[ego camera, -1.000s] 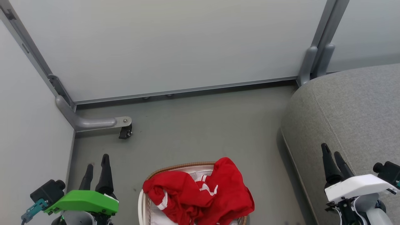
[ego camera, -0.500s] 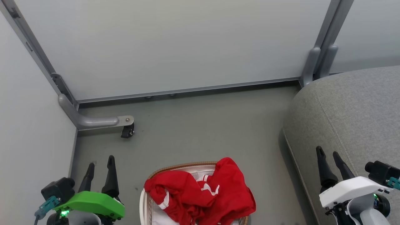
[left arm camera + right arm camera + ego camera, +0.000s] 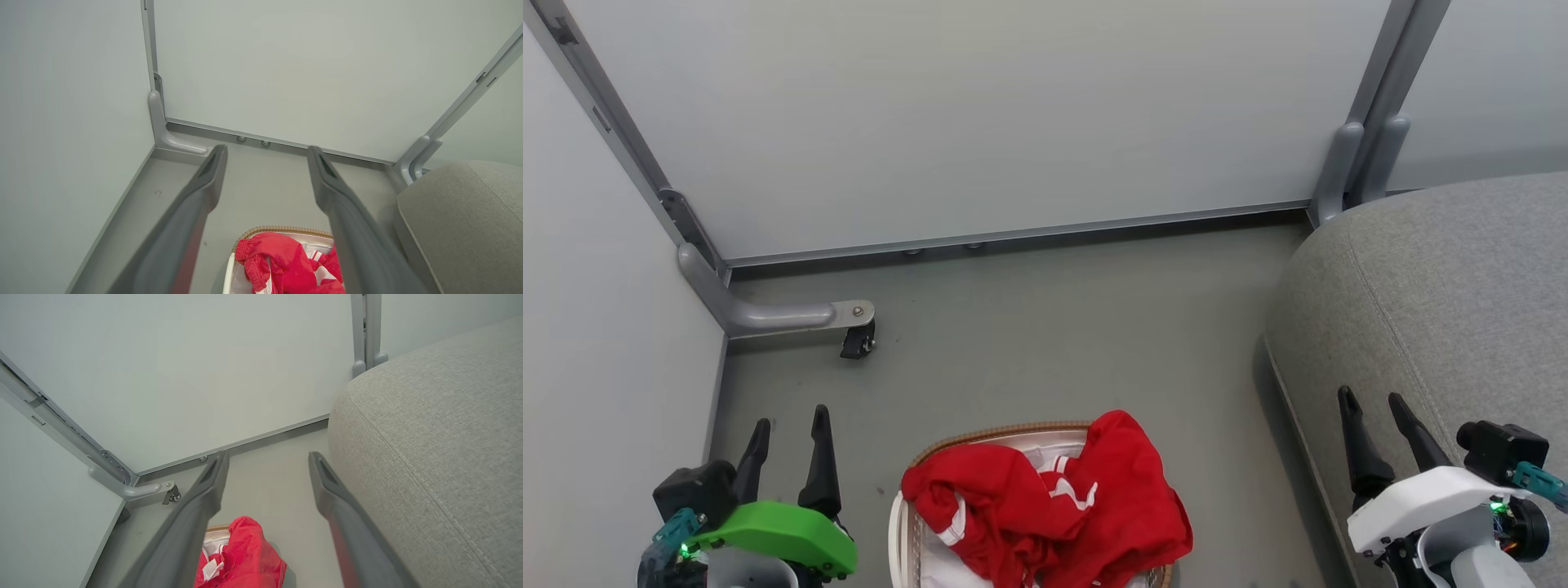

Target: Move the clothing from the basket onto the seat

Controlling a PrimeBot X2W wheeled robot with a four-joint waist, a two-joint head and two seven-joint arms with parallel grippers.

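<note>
Left gripper point(image 3: 791, 418), 7 o'clock in head view: fingers spread wide, empty, touching nothing. Right gripper point(image 3: 1371, 398), 4 o'clock: likewise spread and empty, seen against the seat point(image 3: 1437, 286) edge.

Clothing point(image 3: 1054, 506) heaped in basket point(image 3: 980, 433) at 6 o'clock, between the grippers; one fold hangs over the rim on the seat side.

Bare floor point(image 3: 1054, 327) runs from basket to wall panel point(image 3: 972, 122) at 12. Seat at 3 o'clock, near basket. Caster point(image 3: 858, 343) at 9 o'clock, beyond left gripper.
</note>
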